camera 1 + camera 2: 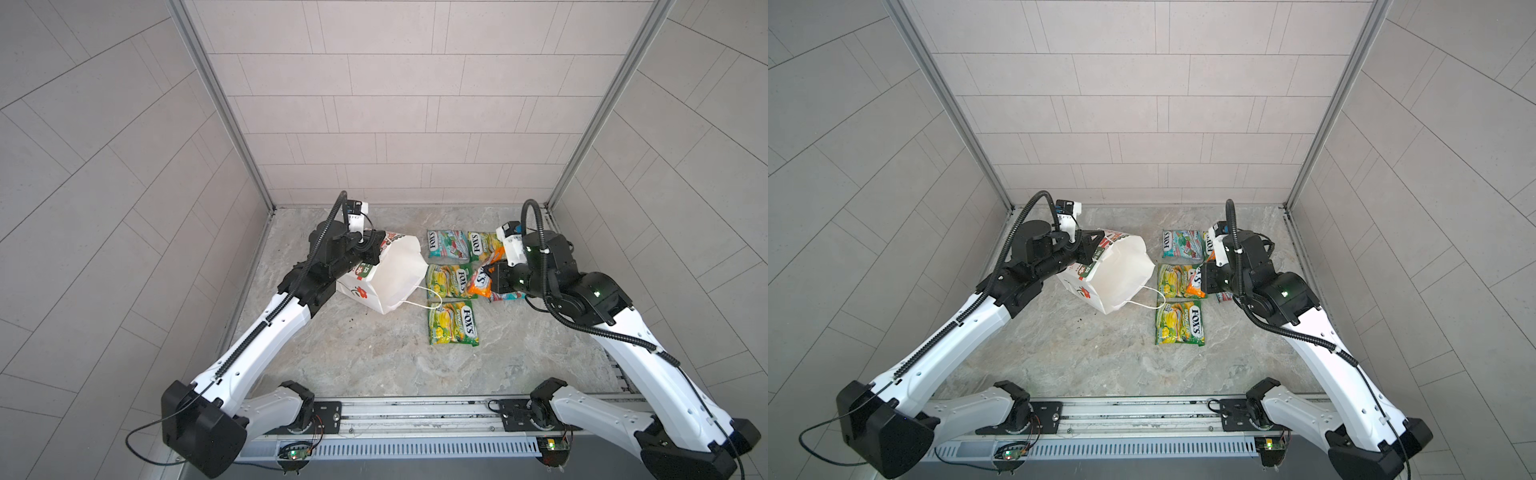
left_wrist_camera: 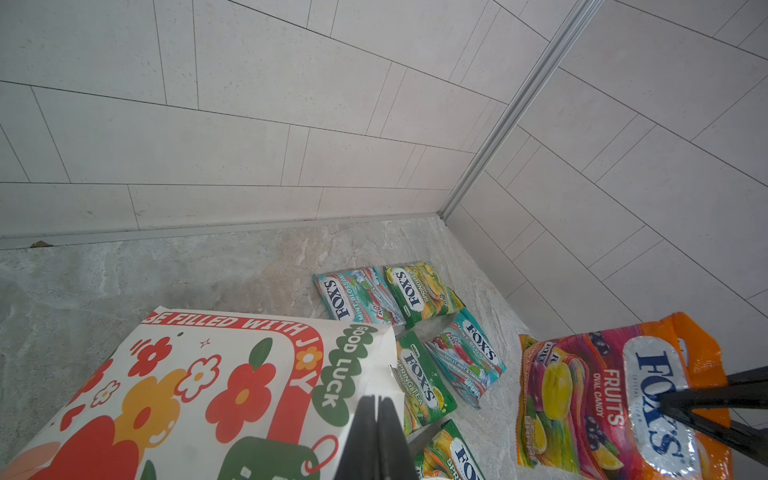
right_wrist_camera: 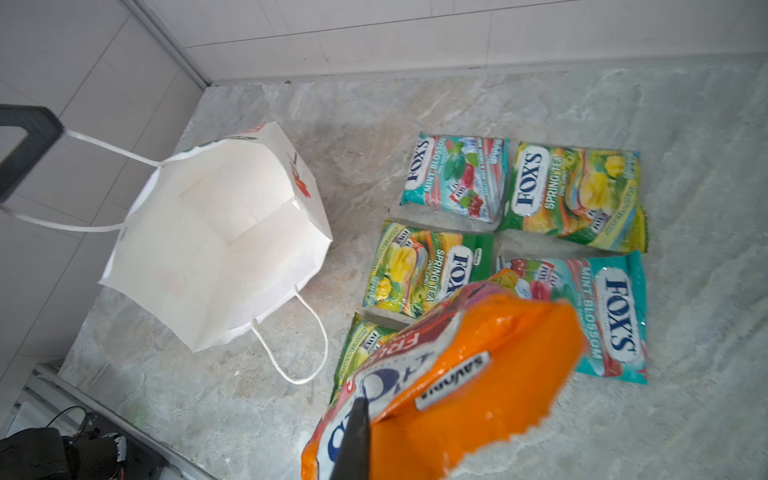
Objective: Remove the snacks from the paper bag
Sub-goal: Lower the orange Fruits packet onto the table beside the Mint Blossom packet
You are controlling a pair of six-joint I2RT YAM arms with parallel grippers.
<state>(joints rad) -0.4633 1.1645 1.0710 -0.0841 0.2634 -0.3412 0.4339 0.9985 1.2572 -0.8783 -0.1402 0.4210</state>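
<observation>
White paper bag (image 1: 395, 270) lies tilted, mouth toward the right arm; in the right wrist view its interior looks empty. Five FOX'S packets (image 1: 451, 280) lie flat in rows just beside that mouth. An orange Fruits packet (image 1: 478, 286) hangs tilted above the middle row, clear of the table (image 1: 511, 328). The right gripper (image 2: 665, 405) is clamped on it; the left gripper (image 2: 377, 401) is fully closed on the bag rim. Likely set-down point: bare table beside the nearest Spring Tea packet (image 1: 453, 324), toward the right arm's base.

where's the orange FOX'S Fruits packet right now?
In both top views the orange packet is held in the right gripper, right of the paper bag, over the nearer teal packet and beside the middle green-yellow packet.
</observation>
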